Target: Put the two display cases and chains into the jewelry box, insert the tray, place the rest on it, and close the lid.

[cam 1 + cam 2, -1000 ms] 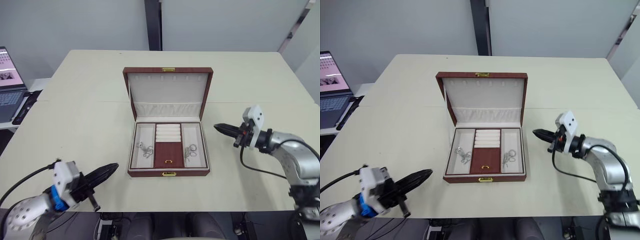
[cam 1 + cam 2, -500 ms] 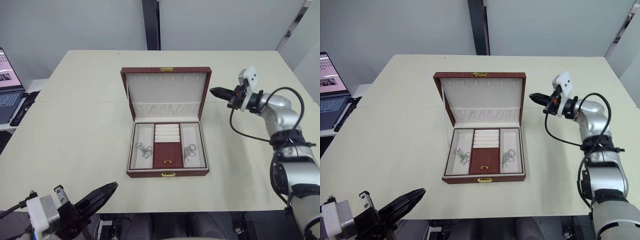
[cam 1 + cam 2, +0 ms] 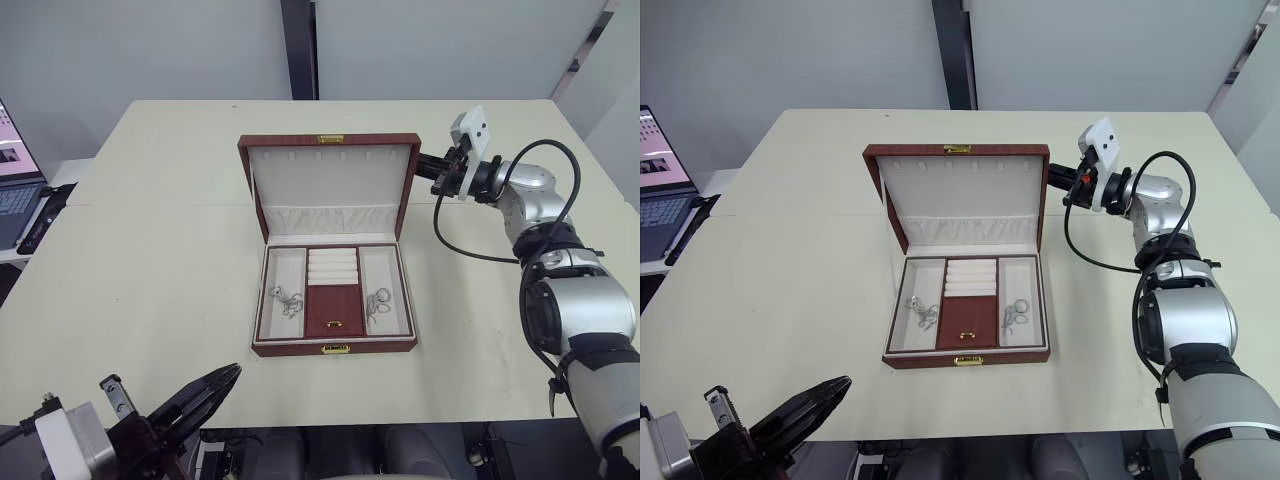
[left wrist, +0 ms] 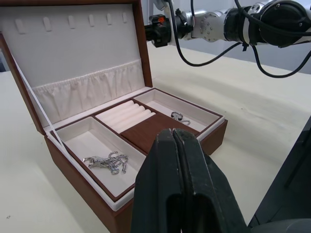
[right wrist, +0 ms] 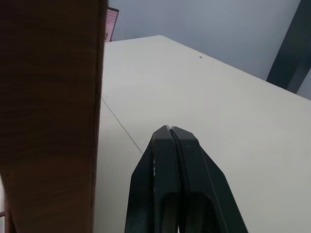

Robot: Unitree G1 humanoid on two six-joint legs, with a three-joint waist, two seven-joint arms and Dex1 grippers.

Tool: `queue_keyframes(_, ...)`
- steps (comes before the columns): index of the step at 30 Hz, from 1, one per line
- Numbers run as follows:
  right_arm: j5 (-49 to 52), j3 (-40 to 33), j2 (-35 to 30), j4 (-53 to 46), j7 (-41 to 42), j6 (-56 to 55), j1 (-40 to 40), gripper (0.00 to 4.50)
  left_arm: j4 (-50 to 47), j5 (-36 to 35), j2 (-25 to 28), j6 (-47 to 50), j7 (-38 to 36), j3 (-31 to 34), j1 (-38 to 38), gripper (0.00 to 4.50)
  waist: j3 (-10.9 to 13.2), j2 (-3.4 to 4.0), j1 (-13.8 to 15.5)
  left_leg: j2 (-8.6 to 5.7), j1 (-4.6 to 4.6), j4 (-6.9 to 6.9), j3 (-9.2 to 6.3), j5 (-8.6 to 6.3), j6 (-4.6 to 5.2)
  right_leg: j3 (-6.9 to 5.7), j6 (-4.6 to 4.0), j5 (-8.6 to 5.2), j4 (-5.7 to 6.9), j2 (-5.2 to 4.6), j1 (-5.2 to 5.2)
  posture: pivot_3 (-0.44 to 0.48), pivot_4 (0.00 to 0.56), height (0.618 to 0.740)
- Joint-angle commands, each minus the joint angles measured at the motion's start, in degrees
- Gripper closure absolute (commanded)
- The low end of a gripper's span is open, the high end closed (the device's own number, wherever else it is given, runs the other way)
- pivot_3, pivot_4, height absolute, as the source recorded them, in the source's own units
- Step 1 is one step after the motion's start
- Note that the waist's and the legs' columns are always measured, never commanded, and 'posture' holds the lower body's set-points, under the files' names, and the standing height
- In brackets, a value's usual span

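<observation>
The reddish-brown wooden jewelry box with cream lining [image 3: 333, 300] sits near the middle of the pale cream desk [image 3: 150, 260], brass clasp toward the robot. Its hinged lid [image 3: 330, 185] stands open, leaning slightly back. The cream-edged tray [image 3: 335, 292] is seated in the base, with silver chains [image 3: 289, 299] in the left compartment and small silver pieces [image 3: 379, 298] in the right.

Handling judgement: the box looks rigid and moderately heavy, unlikely to slide under a light push. The lid is stiff on its hinge and should swing forward if pressed from behind near its top edge; the smooth finish may let a contact slip. The chains are limp and light and will shift if the base is jolted.

The right gripper [image 3: 427, 165] is at the lid's upper right corner, beside or just behind it; contact cannot be confirmed. Its fingers are pressed together, holding nothing. The left gripper [image 3: 205, 391] hangs above the desk's near edge, well apart from the box, fingers likewise closed and empty.

Room: bare desk lies on all sides of the box. A laptop [image 3: 12, 190] sits beyond the left edge, clear of the work.
</observation>
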Motion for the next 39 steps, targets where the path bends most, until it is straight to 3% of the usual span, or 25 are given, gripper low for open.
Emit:
queue_keyframes(1, 0.6, -1.6, -0.1, -1.0, 1.9, -1.0, -2.0, 4.48, -3.4, -2.6, 0.6, 0.3, 2.3, 1.8, 1.2, 4.50, 0.0, 0.00, 0.0, 0.00, 0.00, 0.00, 0.00, 0.00, 0.00, 0.00, 0.00, 0.00, 0.00, 0.00, 0.00, 0.000, 0.150, 0.740)
queue_keyframes(8, 0.3, -1.5, 0.9, -1.2, 3.0, -1.2, -1.3, 4.48, -7.3, -6.8, 3.8, 4.0, 10.1, 5.2, 0.2, 4.50, 0.0, 0.01, -0.1, 0.01, 0.01, 0.01, -0.01, 0.00, 0.00, 0.00, 0.00, 0.00, 0.06, 0.00, 0.00, 0.000, 0.150, 0.740)
queue_keyframes(16, 0.6, -1.8, 2.7, -1.2, 3.8, -1.5, -1.9, 4.48, -9.1, -7.7, 4.9, 4.3, 12.6, 6.0, 2.9, 4.50, 0.0, 0.03, -0.1, 0.00, 0.01, 0.00, 0.01, 0.00, 0.00, 0.01, 0.00, 0.00, 0.05, 0.00, -0.02, 0.000, 0.150, 0.740)
queue_keyframes(20, 2.5, -2.2, 3.4, -3.5, 10.2, 2.4, -1.6, 4.48, -8.9, -7.1, 3.8, 3.4, 11.1, 6.2, 4.9, 4.50, 0.0, 0.06, -0.2, 0.01, 0.01, 0.00, 0.02, 0.00, 0.00, 0.02, -0.01, 0.00, 0.05, 0.01, -0.04, 0.000, 0.150, 0.740)
queue_keyframes(24, 3.7, 1.4, 1.6, -12.1, 23.7, 10.7, 1.8, 4.48, -8.5, -6.0, 2.2, 2.3, 9.3, 5.4, 6.5, 4.50, 0.0, 0.07, -0.1, 0.01, 0.00, 0.00, 0.01, 0.00, 0.00, 0.01, -0.01, 0.00, 0.04, 0.01, -0.03, 0.000, 0.150, 0.740)
queue_keyframes(26, 5.0, 4.3, 0.1, -17.6, 25.7, 13.3, 4.4, 4.48, -8.3, -5.3, 1.3, 1.7, 8.4, 4.8, 7.3, 4.50, 0.0, 0.07, -0.1, 0.01, -0.01, -0.01, -0.01, 0.00, 0.00, -0.01, -0.01, -0.01, 0.01, 0.00, -0.02, 0.000, 0.150, 0.740)
queue_keyframes(32, 4.6, 4.3, -1.3, -20.7, 23.8, 14.0, 6.0, 4.48, -7.7, -5.7, 1.0, 2.7, 9.6, 4.7, 6.5, 4.50, 0.1, 0.08, -0.1, -0.02, 0.00, 0.01, -0.03, 0.00, 0.00, -0.02, -0.01, 0.00, 0.01, 0.01, 0.00, 0.000, 0.150, 0.740)
queue_keyframes(39, 4.2, 4.0, -2.7, -21.7, 21.3, 12.5, 8.2, 4.48, -6.0, -10.3, 6.0, 8.8, 14.8, 8.0, 3.9, 4.50, 0.1, 0.08, -0.1, 0.00, 0.00, 0.00, -0.05, 0.00, 0.00, -0.03, -0.01, 0.00, 0.01, 0.03, -0.01, 0.000, 0.150, 0.740)
